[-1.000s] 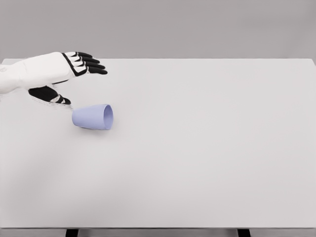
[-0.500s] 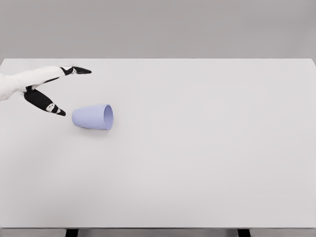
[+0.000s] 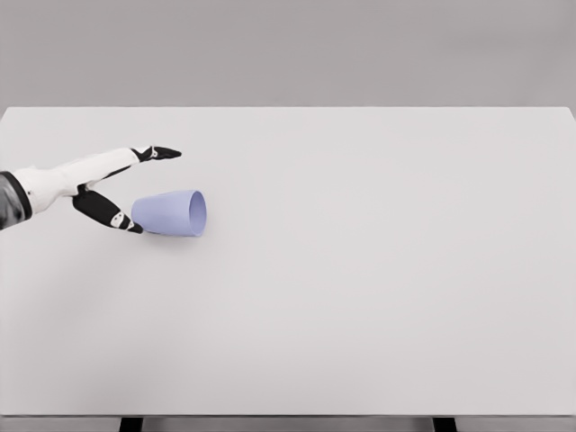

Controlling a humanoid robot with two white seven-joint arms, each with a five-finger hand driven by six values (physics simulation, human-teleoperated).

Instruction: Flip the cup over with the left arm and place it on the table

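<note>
Since half a second ago the left hand (image 3: 108,184) has slid toward the cup (image 3: 169,213) and dropped a little, so that its thumb (image 3: 110,212), which then hung just short of the cup's closed base, now reaches that base and appears to touch it at the lower edge; whether it truly presses is too fine to tell. The fingers (image 3: 157,153) have also moved forward and now stretch out above and beyond the cup's far side, apart from its wall. The hand is seen edge-on, spread wide in a V with the cup's base sitting just inside the mouth of that V; the fingers lie pressed together as one flat blade and the thumb is splayed off below them, and nothing is gripped. The cup has not shifted: pale lilac-blue, it lies on its side on the white table (image 3: 378,270), just ahead of the thumb tip and below the fingertips, with its closed end facing the palm and its open rim pointing away from the hand. The forearm comes in from the picture's left edge, its white shell turning to a dark sleeve at the border. The right arm does not show.
</note>
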